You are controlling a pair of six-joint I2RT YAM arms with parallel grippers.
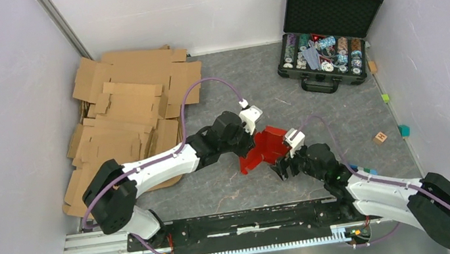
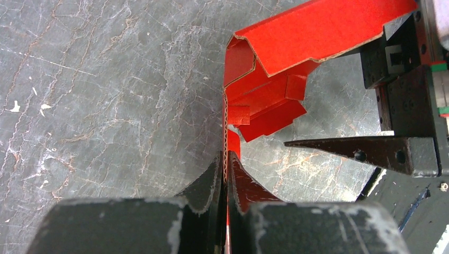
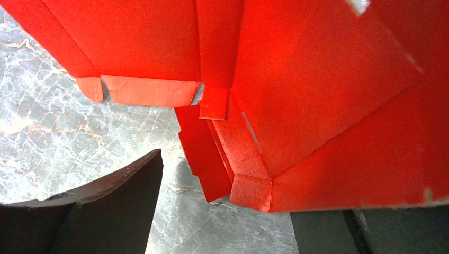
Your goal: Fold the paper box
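partly folded paper box pinched by the left gripper

at the far left, a heap of flat brown corrugated cardboard sheets is seen by the wall, on the grey marbled table. from that side the left gripper is extended toward mid-table and is shown pressed together on one upright wall of the paper box; the edge of that wall is seen clamped between the two black fingertips. the paper box, of bright red thin paperboard, is located near the middle of the table, between the two grippers. its panels are creased and raised at differing angles, and small tabs are seen along their edges. whether its underside rests on the table cannot be told. just to the right, the right gripper is shown with its jaws spread wide. one black finger is seen apart from the box, below a red panel; whether the other finger touches the paperboard cannot be told. at the back right, an open black case of poker chips is placed well apart from the box, its lid raised. a small wooden cube, a green block and a teal block are scattered near the right wall.
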